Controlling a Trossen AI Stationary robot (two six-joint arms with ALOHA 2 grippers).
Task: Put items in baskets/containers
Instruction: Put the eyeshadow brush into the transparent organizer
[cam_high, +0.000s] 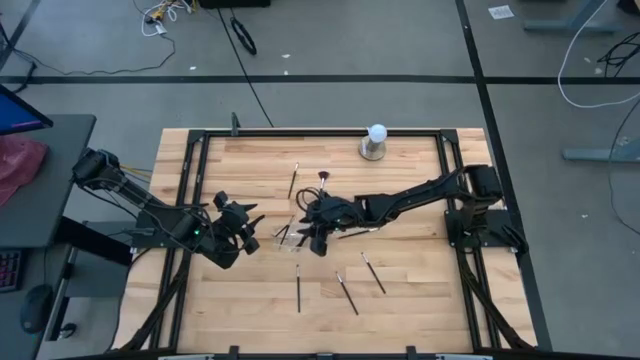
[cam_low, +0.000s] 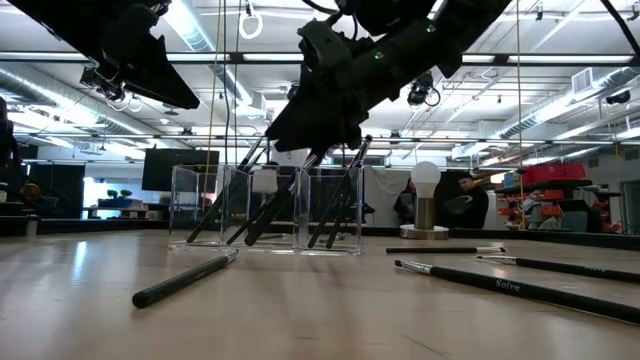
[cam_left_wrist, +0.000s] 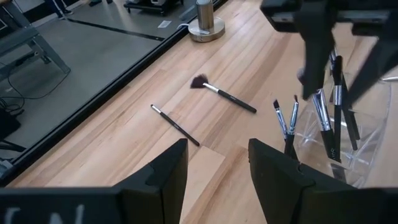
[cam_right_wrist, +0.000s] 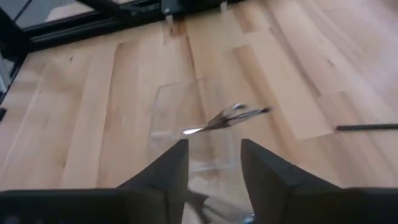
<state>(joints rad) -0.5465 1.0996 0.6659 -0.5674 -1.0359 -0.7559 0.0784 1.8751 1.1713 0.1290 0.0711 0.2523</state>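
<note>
Wooden table (cam_high: 420, 270), right gripper (cam_high: 318, 238) jaws apart and empty above clear tray (cam_low: 265, 208) of brushes (cam_low: 335, 205).

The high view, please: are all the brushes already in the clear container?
No, several brushes lie on the table, outside the clear container.
</note>
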